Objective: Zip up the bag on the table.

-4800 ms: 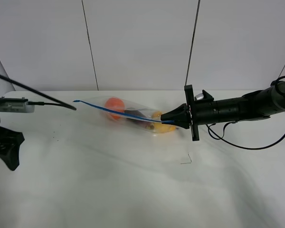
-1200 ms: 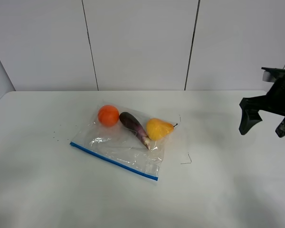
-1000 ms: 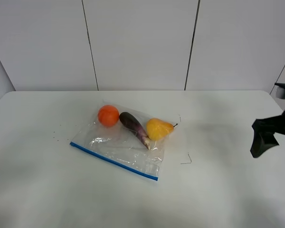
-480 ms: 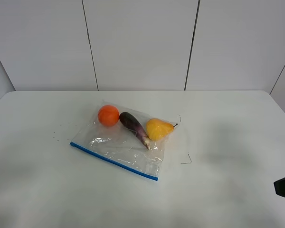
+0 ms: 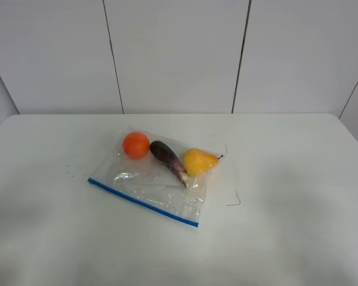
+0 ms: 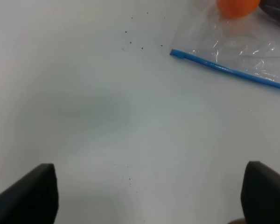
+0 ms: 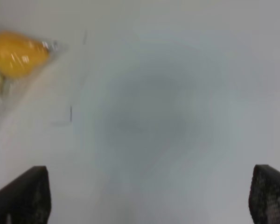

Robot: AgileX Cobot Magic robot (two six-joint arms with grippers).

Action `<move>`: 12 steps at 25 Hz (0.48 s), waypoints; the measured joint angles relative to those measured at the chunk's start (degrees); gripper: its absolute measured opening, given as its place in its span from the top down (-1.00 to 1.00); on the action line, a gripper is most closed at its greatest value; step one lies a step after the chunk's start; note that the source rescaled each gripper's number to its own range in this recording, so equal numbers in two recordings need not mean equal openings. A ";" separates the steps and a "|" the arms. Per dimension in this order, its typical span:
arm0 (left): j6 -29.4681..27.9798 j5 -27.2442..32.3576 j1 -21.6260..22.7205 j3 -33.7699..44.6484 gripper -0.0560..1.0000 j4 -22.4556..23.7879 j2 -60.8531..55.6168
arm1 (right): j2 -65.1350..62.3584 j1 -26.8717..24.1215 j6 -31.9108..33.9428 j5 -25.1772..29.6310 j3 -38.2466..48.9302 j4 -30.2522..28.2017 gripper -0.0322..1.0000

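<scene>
**Bag flat on the counter, both hands clear of it**

While you look down from the high camera, you see the bag [image 5: 155, 185] lying flat on the white counter [image 5: 286, 238], a little left of the middle. Its blue zip strip [image 5: 142, 202] runs along the edge nearest that camera, slanting from upper left to lower right. Through the clear crinkly plastic you can make out three pieces lined up along the far side: an orange [image 5: 136, 145] at the left, a purple eggplant [image 5: 167, 158] in the middle, and a yellow pear [image 5: 199, 161] at the right. The eggplant lies just beside the pear.

Neither arm shows in the high view. Your left wrist camera shows the left hand [image 6: 149, 193] spread wide, its two dark fingertips at opposite corners of the picture, holding nothing and hanging over bare counter. The end of the zip strip and the orange sit well apart from it, with a scatter of small dark specks [image 6: 142, 44] on the counter beside the bag.

Your right wrist camera is blurred, yet the right hand [image 7: 149, 196] is likewise spread wide and empty, with the pear near one corner of that picture and a thin dark mark [image 7: 71, 113] on the counter between.
</scene>
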 joint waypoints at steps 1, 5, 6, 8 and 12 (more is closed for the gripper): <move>0.00 0.00 0.00 0.00 -1.00 0.00 0.00 | -1.80 0.00 0.00 0.00 0.06 0.00 -0.88; 0.00 0.00 0.00 0.00 -1.00 0.00 0.00 | -4.21 0.00 0.00 0.02 0.11 -0.33 -0.88; 0.00 0.00 0.00 0.00 -1.00 0.00 0.00 | -4.21 0.00 0.06 0.02 0.11 -0.41 -0.88; 0.00 0.00 0.00 0.00 -1.00 0.00 0.00 | -4.21 0.00 0.41 0.02 0.11 -0.59 -0.88; 0.00 0.00 0.00 0.00 -1.00 0.00 0.00 | -4.21 0.00 1.13 0.02 0.11 -1.06 -0.88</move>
